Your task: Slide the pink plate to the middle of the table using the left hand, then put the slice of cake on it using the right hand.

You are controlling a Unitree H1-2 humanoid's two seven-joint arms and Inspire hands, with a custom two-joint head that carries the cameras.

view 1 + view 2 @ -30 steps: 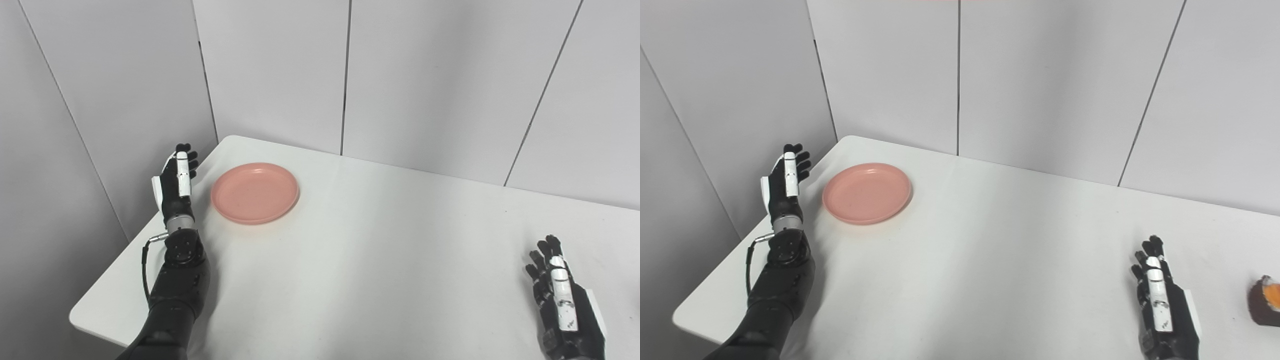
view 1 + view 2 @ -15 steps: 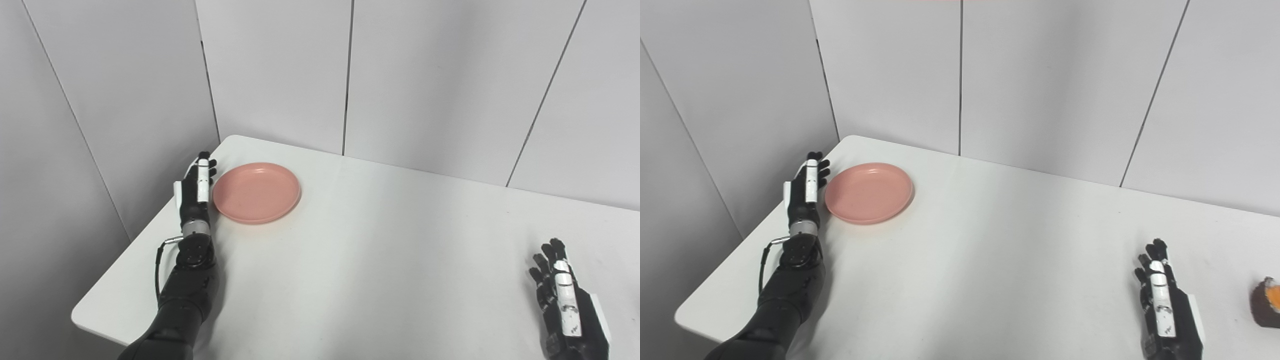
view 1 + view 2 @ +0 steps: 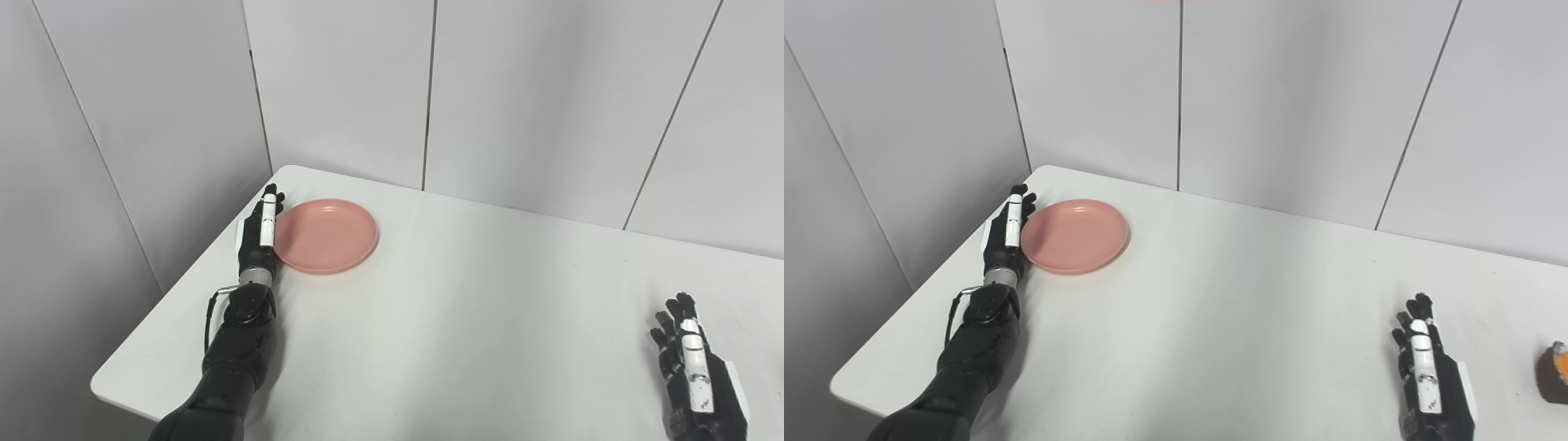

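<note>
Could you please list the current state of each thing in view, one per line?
Pink plate: empty, flat near the table's far left corner.
Slice of cake: on the table at the right edge, unheld.
Left hand: open, edge-on against the plate's left rim.
Right hand: open, holding nothing.

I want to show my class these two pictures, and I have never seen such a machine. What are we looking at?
Both pictures come from two cameras side by side on a humanoid robot's head, so they show one scene. Its black arms reach in from below. The left robot hand, fingers straight, stands edge-on at the left rim of an empty pink plate on the white table. The right robot hand lies open, holding nothing. A cake slice sits at the right edge of the right eye view only.
</note>
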